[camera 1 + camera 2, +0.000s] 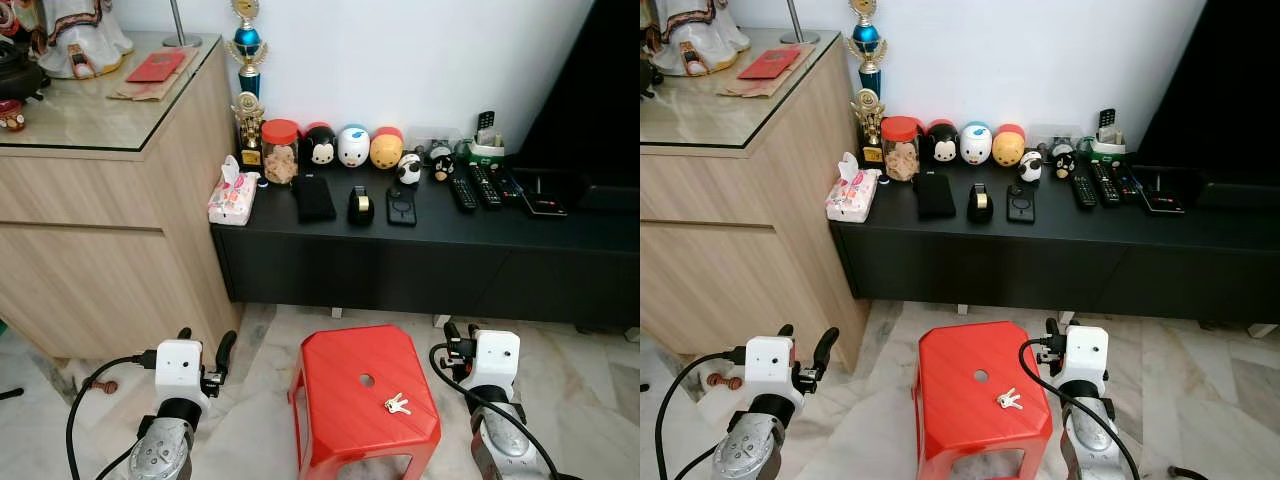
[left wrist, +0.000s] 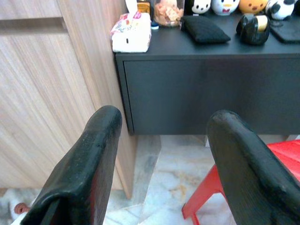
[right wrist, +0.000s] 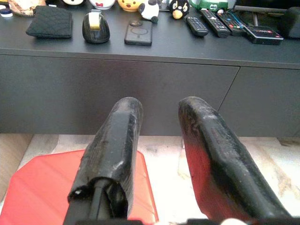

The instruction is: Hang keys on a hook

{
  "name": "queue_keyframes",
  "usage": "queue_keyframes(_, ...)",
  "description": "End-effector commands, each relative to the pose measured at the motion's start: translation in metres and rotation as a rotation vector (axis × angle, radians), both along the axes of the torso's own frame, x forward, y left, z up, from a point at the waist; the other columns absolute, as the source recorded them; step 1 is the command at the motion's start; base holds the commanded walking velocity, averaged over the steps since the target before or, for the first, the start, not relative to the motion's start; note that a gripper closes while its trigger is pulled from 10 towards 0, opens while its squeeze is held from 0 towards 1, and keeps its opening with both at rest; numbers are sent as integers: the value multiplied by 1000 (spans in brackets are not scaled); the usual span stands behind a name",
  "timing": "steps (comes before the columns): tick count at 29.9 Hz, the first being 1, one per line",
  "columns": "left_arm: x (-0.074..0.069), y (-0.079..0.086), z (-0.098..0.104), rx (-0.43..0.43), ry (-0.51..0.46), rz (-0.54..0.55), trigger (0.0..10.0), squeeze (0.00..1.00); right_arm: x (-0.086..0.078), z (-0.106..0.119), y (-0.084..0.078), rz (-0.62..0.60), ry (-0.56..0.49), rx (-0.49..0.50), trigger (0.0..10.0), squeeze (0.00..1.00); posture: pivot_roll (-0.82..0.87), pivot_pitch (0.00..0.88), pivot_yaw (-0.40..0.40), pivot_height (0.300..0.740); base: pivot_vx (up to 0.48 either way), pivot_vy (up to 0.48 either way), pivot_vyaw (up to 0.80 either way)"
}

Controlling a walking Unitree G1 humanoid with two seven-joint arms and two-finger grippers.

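One key bunch (image 1: pixel 397 404) on red stool (image 1: pixel 340 400), just left of right pincer (image 1: pixel 458 335)

Stool (image 1: pixel 350 400) on floor before low cabinet (image 1: pixel 420 260); keys (image 1: pixel 397 404) on stool top, toward its right. Left gripper (image 1: pixel 205 345) left of stool, right gripper (image 1: pixel 458 338) right. Tall sideboard (image 1: pixel 100 200) left of cabinet. Tissue pack (image 1: pixel 232 197), jar (image 1: pixel 280 152), remotes (image 1: pixel 475 186) on cabinet.

stool (image 1: pixel 350 395) — glossy red plastic | keys (image 1: pixel 397 405) — metal | sideboard (image 1: pixel 110 260) — wood-grain, glass top | floor (image 1: pixel 590 380) — marble
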State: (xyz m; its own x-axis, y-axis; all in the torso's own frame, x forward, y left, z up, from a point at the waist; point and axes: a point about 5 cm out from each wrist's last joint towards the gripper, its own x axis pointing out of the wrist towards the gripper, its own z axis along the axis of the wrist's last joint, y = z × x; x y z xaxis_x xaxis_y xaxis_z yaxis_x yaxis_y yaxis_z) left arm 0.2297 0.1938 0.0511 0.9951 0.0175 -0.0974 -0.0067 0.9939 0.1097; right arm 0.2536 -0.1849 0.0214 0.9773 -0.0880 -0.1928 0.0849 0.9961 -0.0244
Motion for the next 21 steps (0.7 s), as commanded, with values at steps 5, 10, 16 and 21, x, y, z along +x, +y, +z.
queue_keyframes(5, 4, -4, 5, 6, -16, -21, 10000, 0, 3, 4, -1, -12, -11, 8, 10000, 0, -69, 25, -67, 740, 0, 0, 0)
queue_keyframes(10, 6, -5, 7, 8, -22, -23, 10000, 0, 4, 3, 0, -15, 14, -2, 10000, 0, -71, 28, -66, 735, 0, 0, 0)
queue_keyframes(16, 6, -7, 6, 5, -18, -28, 10000, 0, 5, 3, 0, -11, 13, -5, 10000, 0, -73, 30, -65, 705, 0, 0, 0)
queue_keyframes(21, 7, -8, 7, 2, -23, -30, 10000, 0, 5, 3, 3, 3, 9, -11, 10000, 0, -74, 30, -63, 681, 0, 0, 0)
